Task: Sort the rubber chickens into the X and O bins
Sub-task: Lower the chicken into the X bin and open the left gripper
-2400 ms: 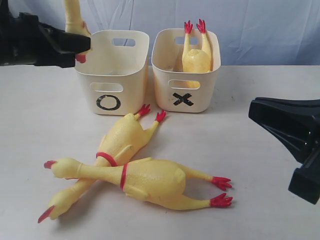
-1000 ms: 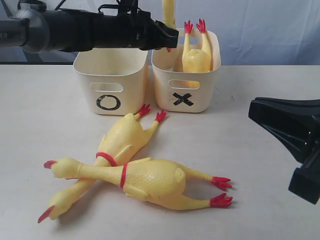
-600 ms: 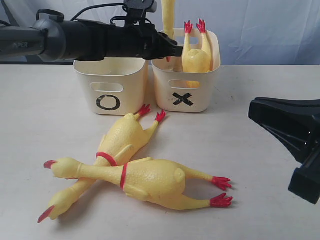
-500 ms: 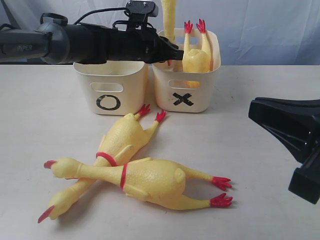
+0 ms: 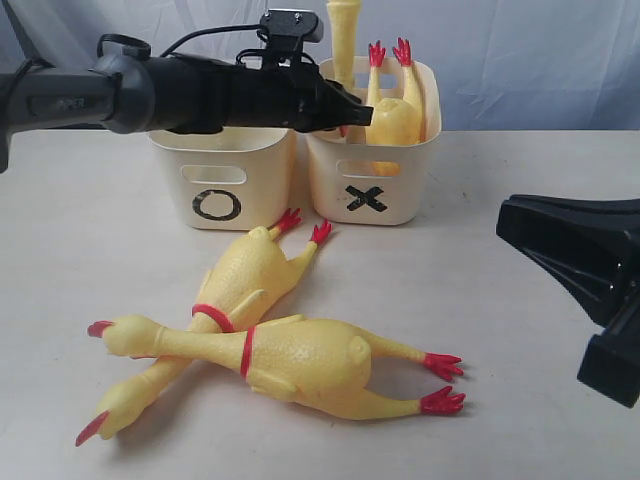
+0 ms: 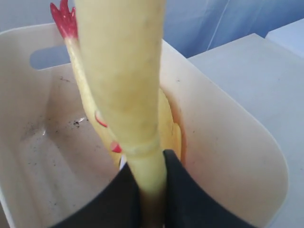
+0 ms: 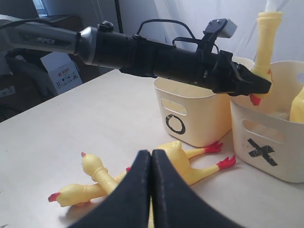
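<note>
The left gripper (image 5: 358, 113) reaches across from the left on its long black arm (image 5: 180, 90) and is clamped on the neck of one rubber chicken (image 5: 343, 35). The red beak hangs just under the fingers and the body stands straight up. The left wrist view shows the neck pinched between the two black fingers, directly above the open X bin (image 5: 412, 185). A second chicken (image 5: 395, 115) stands in that bin on the right side, feet up. The O bin (image 5: 255, 195) sits touching or just beside it on the left. Two more chickens lie crossed on the surface (image 5: 520, 400) near the front, one (image 5: 250, 280) with its feet pointing at the bins and the other (image 5: 310, 362) across its neck. The right gripper (image 7: 151, 156) waits at the right with its fingers pressed together, holding nothing.

The step in hand looks like the drop into the X bin. To do it well, bring the head down into the free left part of the tub, beside the standing chicken and not on top of it. Let go only once the head is below the rim. The long body is top-heavy, so lean it toward the far wall or it may topple out. The tub looks light, so avoid nudging its rim.

The tubs carry a black O and a black X. The arm reads "PIPER" in the right wrist view. A carton (image 7: 66, 73) behind it has print too small to read.
</note>
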### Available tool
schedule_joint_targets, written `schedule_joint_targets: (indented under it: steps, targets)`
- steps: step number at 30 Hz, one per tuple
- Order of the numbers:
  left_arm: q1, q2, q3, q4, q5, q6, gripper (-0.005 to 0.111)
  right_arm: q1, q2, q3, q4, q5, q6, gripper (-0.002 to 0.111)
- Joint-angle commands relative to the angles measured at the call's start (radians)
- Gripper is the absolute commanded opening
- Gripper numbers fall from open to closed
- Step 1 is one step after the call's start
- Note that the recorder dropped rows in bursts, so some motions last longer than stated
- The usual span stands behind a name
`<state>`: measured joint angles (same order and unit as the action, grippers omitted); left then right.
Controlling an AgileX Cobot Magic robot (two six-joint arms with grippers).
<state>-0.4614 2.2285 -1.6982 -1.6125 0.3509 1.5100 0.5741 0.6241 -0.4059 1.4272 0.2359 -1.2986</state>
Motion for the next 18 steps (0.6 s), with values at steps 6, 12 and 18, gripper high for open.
schedule_joint_targets:
  steps: [6, 12, 18]
  targets:
    - [-0.010, 0.034, -0.026, 0.244, -0.015, -0.232, 0.005, -0.005, -0.005, 0.004, 0.006, 0.001, -0.001, -0.001]
    - [-0.010, 0.034, -0.026, 0.242, -0.015, -0.232, 0.032, -0.005, -0.005, 0.004, 0.006, 0.001, -0.001, -0.001]
    - [-0.010, 0.034, -0.026, 0.238, -0.015, -0.232, 0.044, -0.005, -0.005, 0.004, 0.006, 0.001, -0.001, -0.001]
